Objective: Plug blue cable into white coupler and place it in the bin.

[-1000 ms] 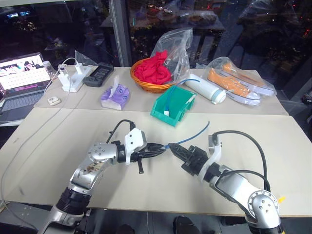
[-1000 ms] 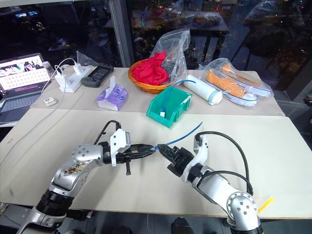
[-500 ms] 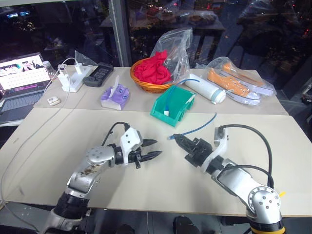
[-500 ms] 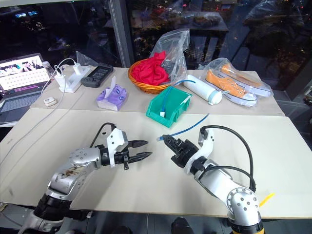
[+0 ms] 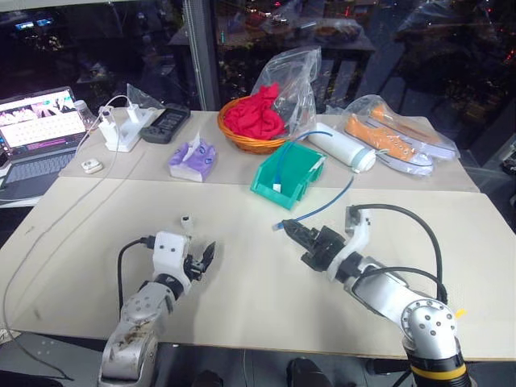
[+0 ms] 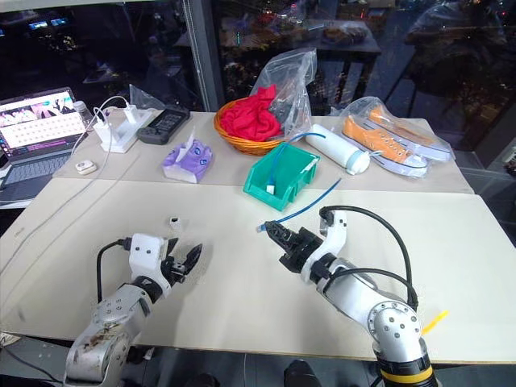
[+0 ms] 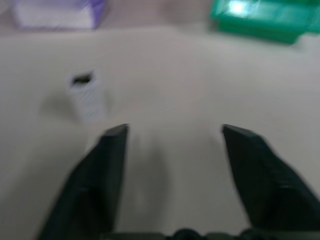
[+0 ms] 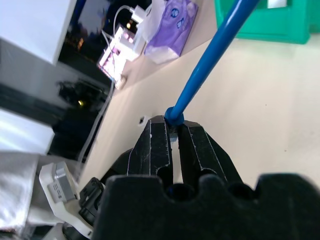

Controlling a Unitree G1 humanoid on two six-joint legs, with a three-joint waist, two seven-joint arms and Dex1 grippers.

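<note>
No writing can be read on anything nearby. Low over the near bench (image 5: 97, 210), the left hand (image 5: 203, 260) points forward with its fingers spread and empty, the white coupler (image 5: 185, 219) standing on the bench just beyond it. The right hand (image 5: 288, 232), angled forward and left, pinches the plug end of the blue cable (image 5: 322, 208), which trails back toward the bin (image 5: 286, 176), farther off.

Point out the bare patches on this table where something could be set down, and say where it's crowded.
Bare room: the wide stretch of table right of the right gripper, and the middle strip between the two grippers. The left edge is bare but for a thin cord. Crowded: the back row around the bin, wicker basket and tissue pack. The white coupler stands before the left gripper.
</note>
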